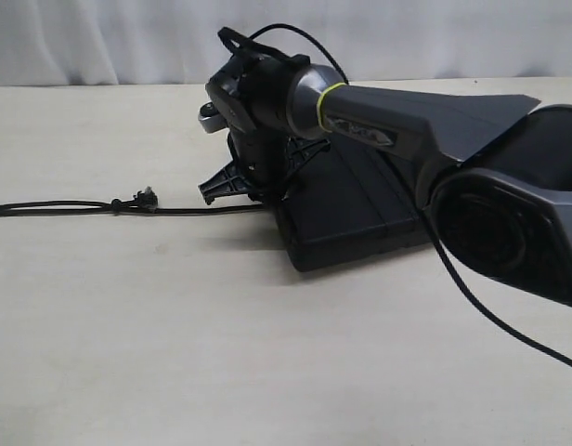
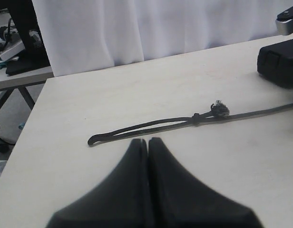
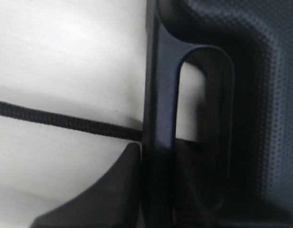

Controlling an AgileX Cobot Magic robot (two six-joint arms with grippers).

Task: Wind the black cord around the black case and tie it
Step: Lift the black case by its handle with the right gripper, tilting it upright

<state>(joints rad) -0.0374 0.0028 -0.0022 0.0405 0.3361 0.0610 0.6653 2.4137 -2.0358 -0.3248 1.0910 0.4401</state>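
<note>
The black case [image 1: 360,209] lies flat on the table. My right gripper [image 1: 258,190] reaches across to its left end. In the right wrist view this gripper [image 3: 158,149] is shut on the case's thin loop handle [image 3: 161,95], one finger on each side of it. The black cord [image 1: 63,206] runs left from that end of the case, with a knot and frayed tuft [image 1: 142,198] along it. My left gripper [image 2: 149,141] is shut and empty, hovering just short of the cord's doubled-back loop [image 2: 137,128]. The left gripper is out of the exterior view.
A pale table [image 1: 267,372] carries everything; its edge [image 2: 37,109] shows in the left wrist view, with a white curtain [image 2: 137,28] behind. The right arm's thin cable [image 1: 490,311] trails over the table at the right. The arm's body hides part of the case.
</note>
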